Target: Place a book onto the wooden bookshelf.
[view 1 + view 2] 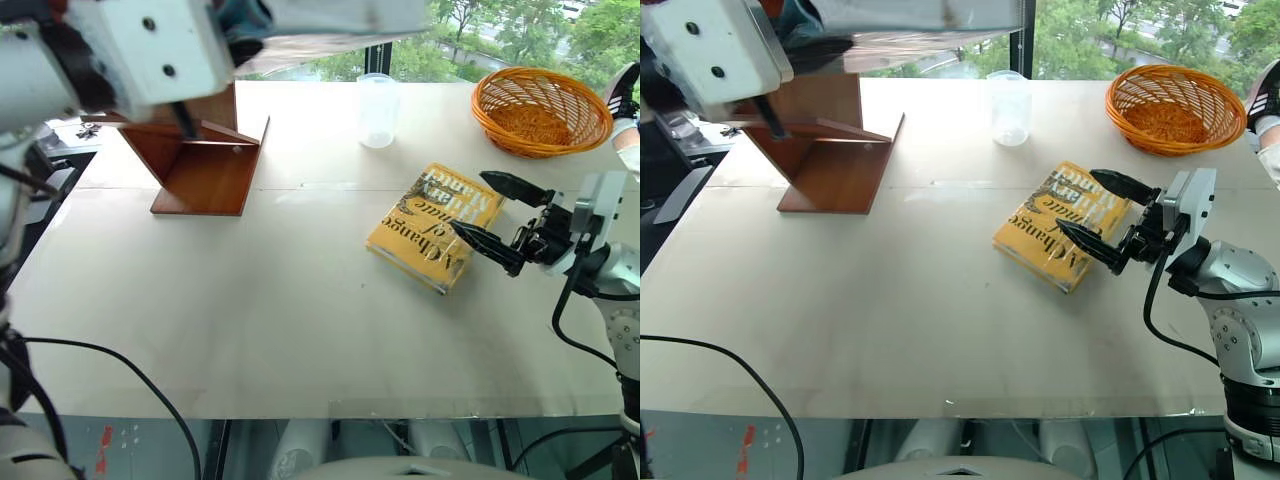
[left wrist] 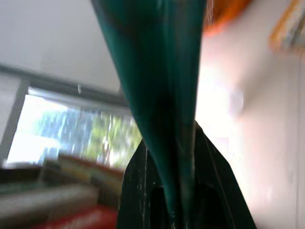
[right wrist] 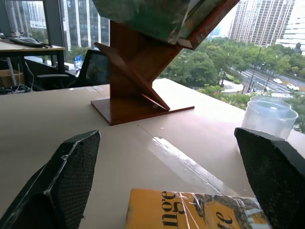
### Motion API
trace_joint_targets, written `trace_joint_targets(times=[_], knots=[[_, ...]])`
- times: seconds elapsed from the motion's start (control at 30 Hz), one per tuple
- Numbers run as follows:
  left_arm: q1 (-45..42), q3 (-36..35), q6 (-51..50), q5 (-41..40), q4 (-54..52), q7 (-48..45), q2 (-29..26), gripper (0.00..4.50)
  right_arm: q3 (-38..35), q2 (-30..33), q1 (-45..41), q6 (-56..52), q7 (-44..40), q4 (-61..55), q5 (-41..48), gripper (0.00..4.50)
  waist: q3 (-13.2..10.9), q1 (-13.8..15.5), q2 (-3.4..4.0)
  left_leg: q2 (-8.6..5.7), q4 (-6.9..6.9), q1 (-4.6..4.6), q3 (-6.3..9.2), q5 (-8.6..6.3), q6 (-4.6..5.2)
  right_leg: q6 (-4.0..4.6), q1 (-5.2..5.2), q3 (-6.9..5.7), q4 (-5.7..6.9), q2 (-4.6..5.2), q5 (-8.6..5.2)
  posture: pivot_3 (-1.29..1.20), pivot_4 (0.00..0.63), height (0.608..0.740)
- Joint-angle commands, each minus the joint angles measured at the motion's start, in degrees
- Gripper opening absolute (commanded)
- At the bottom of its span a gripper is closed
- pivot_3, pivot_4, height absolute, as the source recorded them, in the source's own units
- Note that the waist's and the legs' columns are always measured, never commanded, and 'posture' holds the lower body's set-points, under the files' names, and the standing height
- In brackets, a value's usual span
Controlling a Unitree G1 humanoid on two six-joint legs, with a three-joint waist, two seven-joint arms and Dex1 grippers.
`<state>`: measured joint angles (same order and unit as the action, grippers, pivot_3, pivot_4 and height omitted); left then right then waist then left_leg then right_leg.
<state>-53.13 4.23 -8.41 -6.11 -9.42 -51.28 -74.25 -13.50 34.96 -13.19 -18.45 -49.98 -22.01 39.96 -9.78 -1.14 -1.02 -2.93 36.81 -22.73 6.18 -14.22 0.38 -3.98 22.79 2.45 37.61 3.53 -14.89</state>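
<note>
The teal book (image 2: 152, 71) is clamped between the black fingers (image 2: 136, 191) of my left gripper (image 2: 174, 143), which is shut on it. The book (image 3: 157, 19) hangs tilted just to the right of the wooden bookshelf (image 1: 205, 170), a reddish-brown slanted unit at the table's far left. Whether the book touches the boards I cannot tell. My right gripper (image 1: 470, 203) is open, hovering over the right edge of a yellow book (image 1: 430, 225) with nothing between its fingers.
A clear plastic cup (image 1: 377, 110) stands at the back centre. An orange wicker basket (image 1: 540, 110) sits at the back right. The pale table (image 1: 250, 320) is bare in front of the bookshelf. Black cables hang at the front left.
</note>
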Motion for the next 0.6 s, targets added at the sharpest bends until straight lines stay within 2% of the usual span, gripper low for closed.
trace_joint_targets(times=[0.03,0.27,0.3,0.4,0.6], knots=[[-6.5,2.5,5.9,9.6,10.8,-5.4,-3.7,0.05,-0.6,0.0,-1.7,1.1,-0.5,-1.2,1.0,4.5,-0.2,0.0,-0.16,0.0,0.03,0.0,-0.01,-0.01,0.02,0.0,0.01,-0.02,0.03,-0.01,-0.01,0.0,0.15,0.74],[-19.6,12.8,21.0,24.6,39.3,-12.8,1.3,0.05,-0.5,-0.3,-2.4,1.5,0.4,-3.0,1.0,4.5,-0.3,0.4,-0.26,-0.07,0.34,-0.12,0.0,-0.03,0.05,-0.03,-0.04,-0.19,0.17,-0.04,-0.01,0.0,0.15,0.74],[-21.1,13.2,19.9,25.6,41.9,-13.6,2.5,0.05,-0.9,-0.2,-2.3,1.5,0.9,-3.6,1.0,4.5,-0.3,0.3,-0.26,-0.07,0.39,-0.12,0.01,-0.03,0.05,-0.03,-0.06,-0.2,0.2,-0.04,-0.01,0.0,0.15,0.74],[-23.7,15.1,20.0,28.3,46.8,-16.4,4.3,0.05,-2.1,0.2,-1.7,1.0,2.5,-5.8,1.6,4.5,-0.3,-0.5,-0.27,-0.05,0.42,-0.1,-0.01,-0.03,0.06,-0.03,-0.03,-0.18,0.34,-0.06,-0.01,0.0,0.15,0.74],[-26.1,14.7,23.8,29.1,54.5,-16.3,7.9,0.05,-2.2,0.3,-1.5,0.4,3.9,-7.7,2.4,4.5,-0.3,-2.0,-0.27,0.02,0.42,-0.07,0.25,-0.03,0.06,-0.02,0.02,-0.08,0.4,-0.17,0.0,0.0,0.15,0.74]])
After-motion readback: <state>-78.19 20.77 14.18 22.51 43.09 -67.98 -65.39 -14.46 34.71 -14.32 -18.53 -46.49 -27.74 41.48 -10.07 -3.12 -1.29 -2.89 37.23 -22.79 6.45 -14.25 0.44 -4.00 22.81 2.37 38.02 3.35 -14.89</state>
